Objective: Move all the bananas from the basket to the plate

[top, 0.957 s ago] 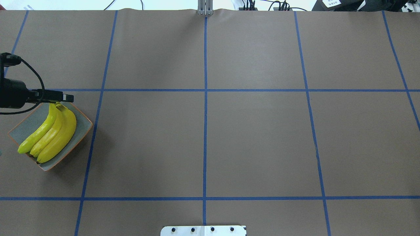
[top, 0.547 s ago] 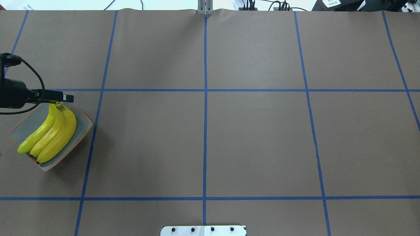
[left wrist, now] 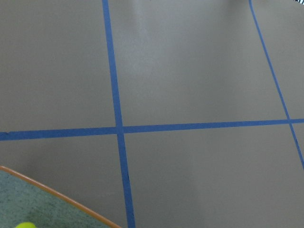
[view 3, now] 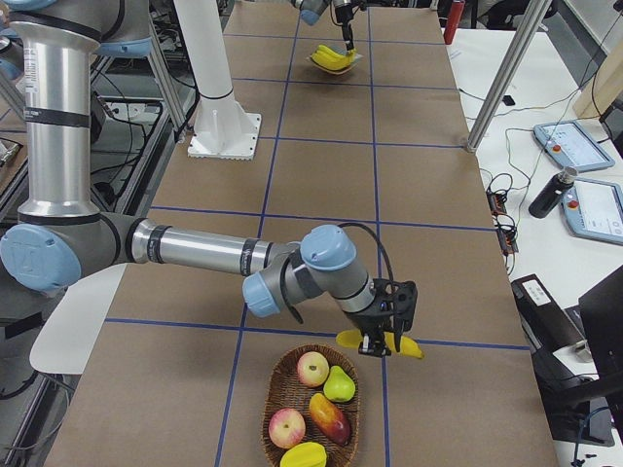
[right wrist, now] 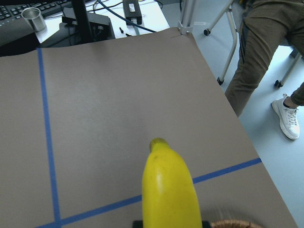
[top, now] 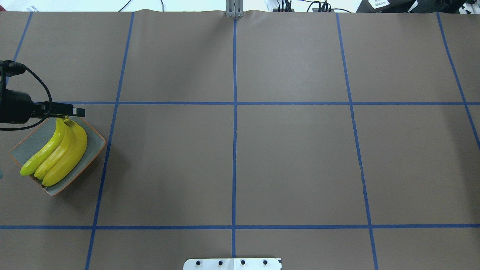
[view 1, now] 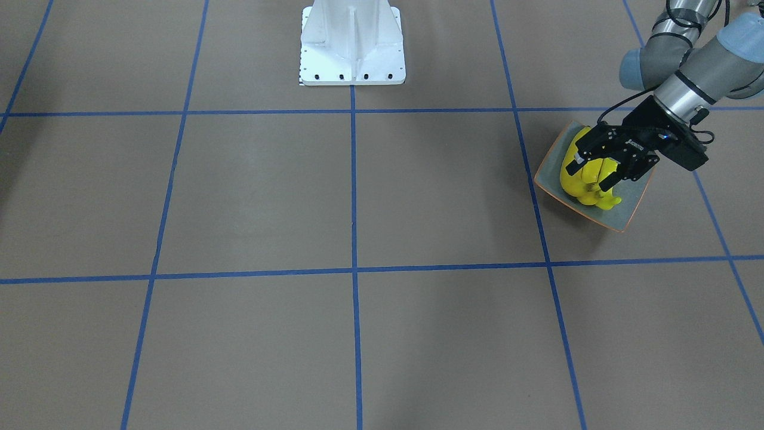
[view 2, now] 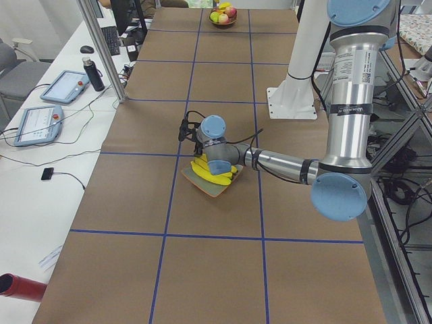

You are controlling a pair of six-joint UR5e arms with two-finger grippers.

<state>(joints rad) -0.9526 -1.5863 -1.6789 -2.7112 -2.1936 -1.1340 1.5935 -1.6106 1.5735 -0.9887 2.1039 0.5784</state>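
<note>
Three yellow bananas [top: 63, 153] lie side by side on the square grey-blue plate [top: 33, 144] at the table's left. My left gripper [view 1: 600, 173] hangs over their stem ends, with its fingers spread to either side of them; in the overhead view it [top: 77, 111] is at the plate's far corner. The bananas [view 1: 588, 182] rest on the plate [view 1: 632, 206]. My right gripper [view 3: 382, 341] is shut on a fourth banana [right wrist: 168, 190] and holds it above the table beside the basket [view 3: 277, 394].
The wicker basket holds apples [view 3: 312, 368], a pear [view 3: 339, 385] and other fruit. The white robot base [view 1: 352, 42] stands at the middle of the table's near edge. A person's legs [right wrist: 256, 52] are beyond the table end on my right.
My left arm has not moved. The three bananas and the plate have not moved.
</note>
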